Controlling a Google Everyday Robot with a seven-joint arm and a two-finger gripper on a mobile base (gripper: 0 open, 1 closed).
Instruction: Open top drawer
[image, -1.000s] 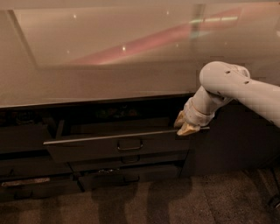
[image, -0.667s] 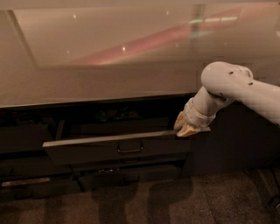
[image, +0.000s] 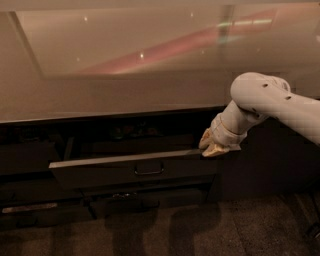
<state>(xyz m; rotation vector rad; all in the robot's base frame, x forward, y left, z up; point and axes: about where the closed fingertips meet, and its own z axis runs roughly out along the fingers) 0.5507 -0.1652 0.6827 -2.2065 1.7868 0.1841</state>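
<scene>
Top drawer (image: 125, 172) stood partly open in the lower middle of the frame, its front jutting out beneath the wide pale tabletop (image: 125, 90) that filled the upper half. From the right edge the white arm (image: 272, 102) reached down and leftward. Its hand (image: 216, 148) sat at the right end of the drawer's pale upper rim, apparently touching it (whether it was spread or pressed together could not be told). The small loop handle (image: 149, 169) at the middle of the front was untouched, well left of the hand. To do this pull well, I judged the hand should stay behind that rim and draw straight out toward the lower edge of the frame, level and slow, since force applied at one end could skew the drawer on its runners.
</scene>
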